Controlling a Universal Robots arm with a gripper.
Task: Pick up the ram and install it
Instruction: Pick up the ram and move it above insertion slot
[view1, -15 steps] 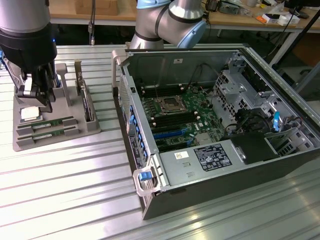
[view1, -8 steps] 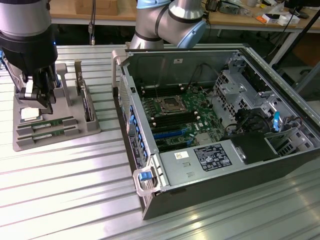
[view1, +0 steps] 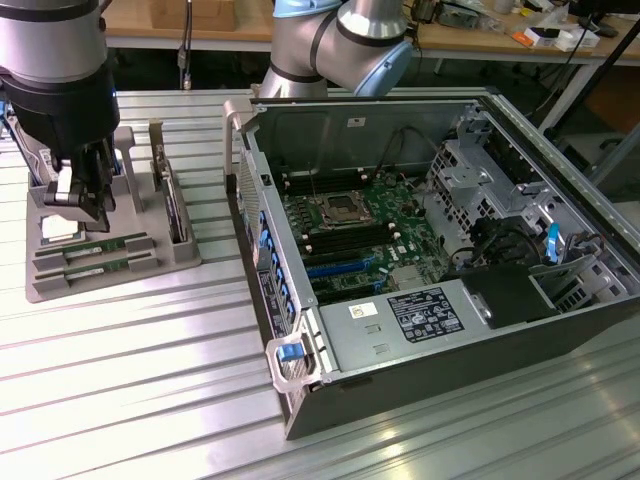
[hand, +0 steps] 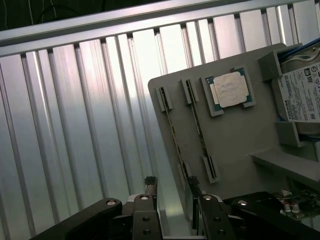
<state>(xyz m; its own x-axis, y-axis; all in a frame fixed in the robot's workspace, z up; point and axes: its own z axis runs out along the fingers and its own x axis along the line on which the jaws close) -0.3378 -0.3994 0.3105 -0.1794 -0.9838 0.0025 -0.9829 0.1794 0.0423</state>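
Observation:
Two green ram sticks (view1: 100, 246) stand on edge in the slots of a grey tray (view1: 150, 262) at the exterior view's left. In the wrist view they appear as thin lines, one ram stick (hand: 174, 134) beside the other (hand: 199, 131). My gripper (view1: 82, 205) hangs just above the tray's end, over the sticks. Its dark fingertips (hand: 150, 186) stand apart, so the gripper (hand: 172, 192) is open with nothing held. The end of one stick lies close to the gap between the fingers.
The tray also carries a square silver processor (hand: 231, 91) and a hard drive (hand: 302, 95) standing on edge. An open computer case (view1: 560, 310) lies at the exterior view's right, its motherboard (view1: 350, 235) with memory slots exposed. The ribbed metal table (view1: 130, 380) surrounds both.

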